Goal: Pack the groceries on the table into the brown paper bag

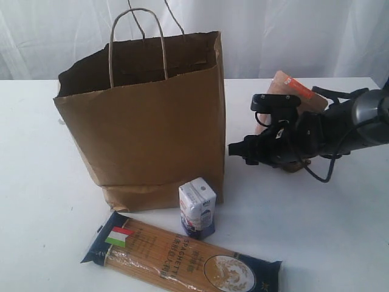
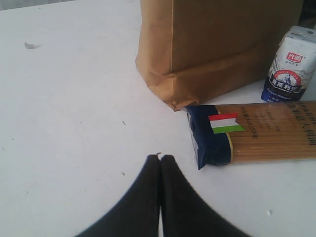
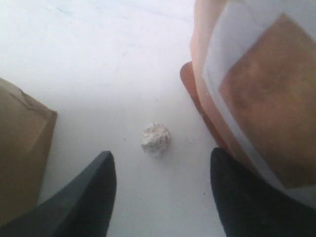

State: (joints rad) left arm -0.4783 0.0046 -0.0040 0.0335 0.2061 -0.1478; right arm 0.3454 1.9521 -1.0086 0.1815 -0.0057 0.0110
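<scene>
- Okay, exterior view: the brown paper bag (image 1: 146, 128) stood upright and open-topped on the table (image 1: 340, 231), handles up, roughly mid-scene.
- The small carton (image 1: 197, 207) stood upright at the bag's front right corner. Touching it or just off it, couldn't tell.
- The spaghetti packet (image 1: 182, 258) lay flat in front of the bag and carton, angled, with the flag-label end to the left.
- The right gripper (image 1: 238, 149) reached in from the right, low over the table. Its fingertips pointed at the bag's right wall and stood apart from it. The jaw gap wasn't readable from this angle.
- The brown pouch (image 1: 292, 88) stood behind the right arm, largely hidden by it.
- The left gripper wasn't in this view.
- Left wrist view: the left gripper (image 2: 160, 165) had both fingers pressed together with nothing between them, over bare table (image 2: 74, 98).
- The dark-blue end of the spaghetti packet (image 2: 256, 131) lay near the fingertips, not touching.
- The bag's (image 2: 217, 44) folded base corner sat just beyond that end.
- The carton (image 2: 291, 64) stood upright beside the bag, past the packet.
- Right wrist view: the right gripper (image 3: 163, 192) had its jaws partly open and gripped nothing. Only bare table (image 3: 98, 49) lay between the fingers.
- A small crumpled white scrap (image 3: 156, 138) lay on the table just ahead of the gap.
- The brown pouch (image 3: 256, 89) loomed close beside one finger. Contact not clear.
- A corner of the bag (image 3: 19, 148) showed beyond the other finger, apart from it.
</scene>
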